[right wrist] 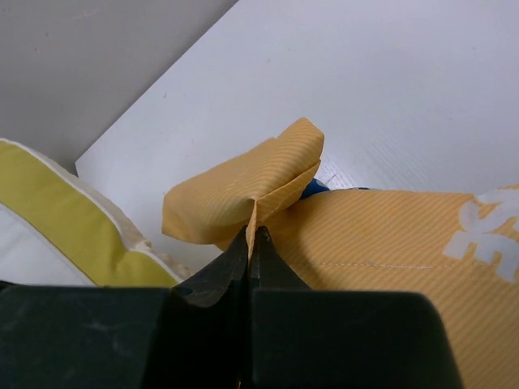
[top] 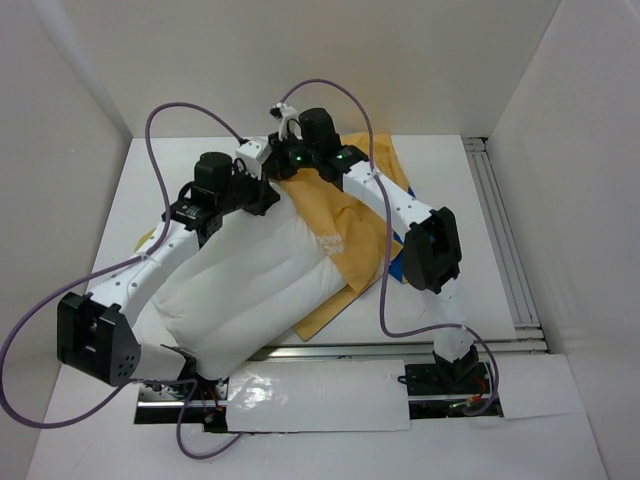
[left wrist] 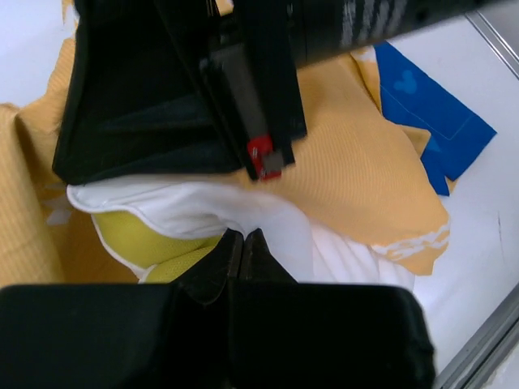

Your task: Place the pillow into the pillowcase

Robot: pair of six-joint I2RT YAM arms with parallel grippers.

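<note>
The white pillow [top: 250, 290] lies slanted on the table, left of centre. Its far corner, with yellow trim, shows in the left wrist view [left wrist: 203, 207] and in the right wrist view [right wrist: 73, 211]. The pillowcase [top: 350, 215] lies orange side up behind and right of the pillow, partly under it, with a blue bit showing at the right [left wrist: 430, 113]. My left gripper [left wrist: 243, 235] is shut on the pillow's far end. My right gripper [right wrist: 254, 235] is shut on a raised orange fold of the pillowcase [right wrist: 235, 194] at its far edge, just beyond the pillow.
Aluminium rails run along the table's right side [top: 505, 240] and front [top: 420, 349]. White walls close in on the left, back and right. Purple cables [top: 385, 290] loop over both arms. A glossy white sheet [top: 310, 395] lies at the front edge.
</note>
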